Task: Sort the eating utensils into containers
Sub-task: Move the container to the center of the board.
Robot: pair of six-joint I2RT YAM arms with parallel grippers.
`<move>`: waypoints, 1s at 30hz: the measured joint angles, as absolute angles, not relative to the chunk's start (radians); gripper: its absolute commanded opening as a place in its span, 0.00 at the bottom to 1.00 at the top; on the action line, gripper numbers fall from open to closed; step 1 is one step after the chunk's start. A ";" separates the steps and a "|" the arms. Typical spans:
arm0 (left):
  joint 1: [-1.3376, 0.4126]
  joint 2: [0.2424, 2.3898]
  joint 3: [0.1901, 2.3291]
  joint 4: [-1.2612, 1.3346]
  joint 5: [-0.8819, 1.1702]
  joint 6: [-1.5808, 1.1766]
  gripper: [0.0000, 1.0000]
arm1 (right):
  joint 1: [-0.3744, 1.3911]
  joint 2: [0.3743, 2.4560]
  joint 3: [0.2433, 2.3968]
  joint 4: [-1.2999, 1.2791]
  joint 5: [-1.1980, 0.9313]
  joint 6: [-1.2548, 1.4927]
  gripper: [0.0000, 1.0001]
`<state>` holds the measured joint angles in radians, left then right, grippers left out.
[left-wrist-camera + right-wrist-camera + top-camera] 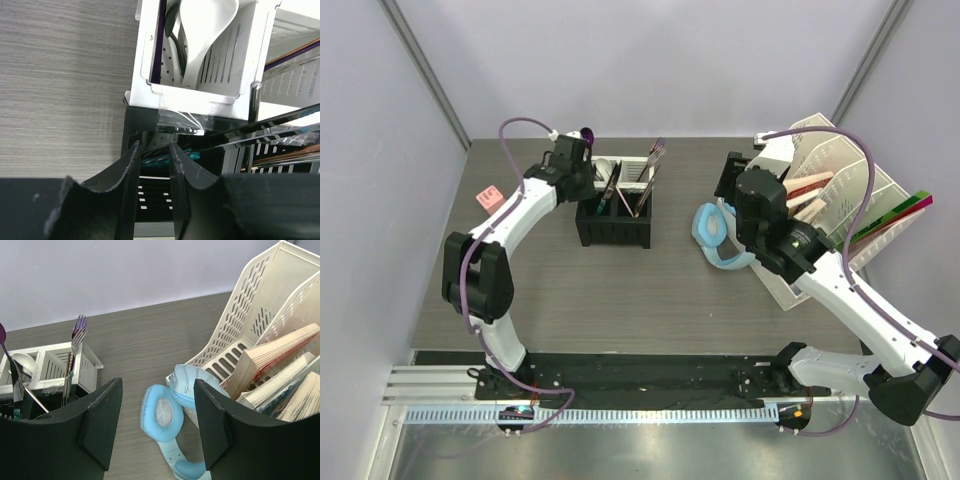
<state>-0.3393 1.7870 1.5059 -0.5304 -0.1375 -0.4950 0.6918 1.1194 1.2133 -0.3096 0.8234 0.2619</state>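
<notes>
The black box caddy (615, 236) stands at the table's back centre, some of its compartments rimmed in white (190, 93). Several utensils stand in it: a purple fork (79, 328), a purple spoon (2, 336), dark handles (642, 190) and a white soup spoon (202, 30). A green-patterned piece (162, 160) lies low in a black compartment. My left gripper (154, 146) hangs over the caddy's rear left corner (582, 168), mostly shut, with nothing between its fingers (131, 167). My right gripper (157, 386) (729, 172) is open and empty, up above the table beside the rack.
Light blue headphones (165, 415) lie against the big white slotted rack (250, 300), which holds books and stands at the right (840, 165). A small pink block (488, 198) sits near the left wall.
</notes>
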 measured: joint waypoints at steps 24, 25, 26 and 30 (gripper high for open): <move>-0.338 1.754 1.506 -0.611 -0.210 -0.440 0.35 | 0.652 1.185 1.221 -0.352 0.726 0.314 0.65; -0.338 1.764 1.499 -0.610 -0.205 -0.441 0.35 | 0.651 1.185 1.223 -0.353 0.726 0.314 0.65; -0.338 1.768 1.488 -0.610 -0.200 -0.441 0.35 | 0.649 1.185 1.225 -0.353 0.725 0.314 0.65; -0.338 1.772 1.454 -0.611 -0.190 -0.443 0.29 | 0.645 1.185 1.233 -0.358 0.720 0.314 0.65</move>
<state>-0.3382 1.7718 1.4540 -0.6109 -0.1898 -0.4427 0.6445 1.1851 1.2327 -0.3580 0.7204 0.3141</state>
